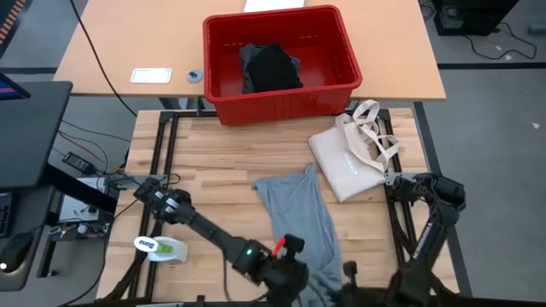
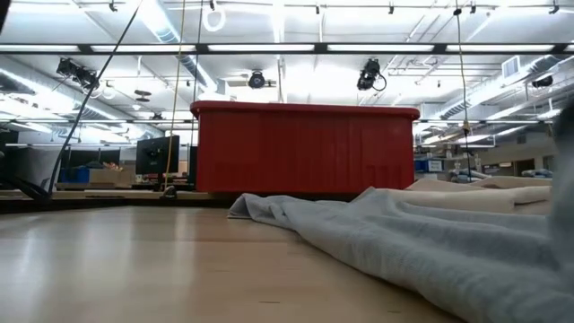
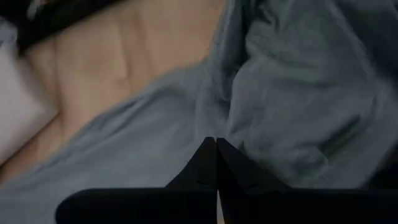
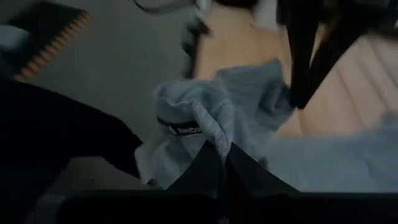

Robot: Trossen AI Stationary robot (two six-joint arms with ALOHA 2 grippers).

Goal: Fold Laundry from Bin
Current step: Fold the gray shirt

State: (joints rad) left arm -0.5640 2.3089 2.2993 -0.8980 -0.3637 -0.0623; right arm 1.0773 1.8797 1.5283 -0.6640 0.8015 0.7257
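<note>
At the table's near edge both claws pinch the T-shirt point(image 1: 299, 217): right gripper point(image 4: 225, 155) clamps its collar, left gripper point(image 3: 216, 149) its hem alongside; the cloth's long axis stretches away from them toward the bin point(image 1: 281, 64).

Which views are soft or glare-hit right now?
Low view: ceiling lights blow out above the red bin; near grey T-shirt is soft. Left wrist view: cloth blurred, dim. Right wrist view: dim, dark foreground, collar label barely legible. High view: evenly lit.

Wooden table point(image 1: 222, 162) — grey T-shirt point(image 1: 299, 213), cream tote bag point(image 1: 350, 158), red bin point(image 1: 281, 94)
</note>
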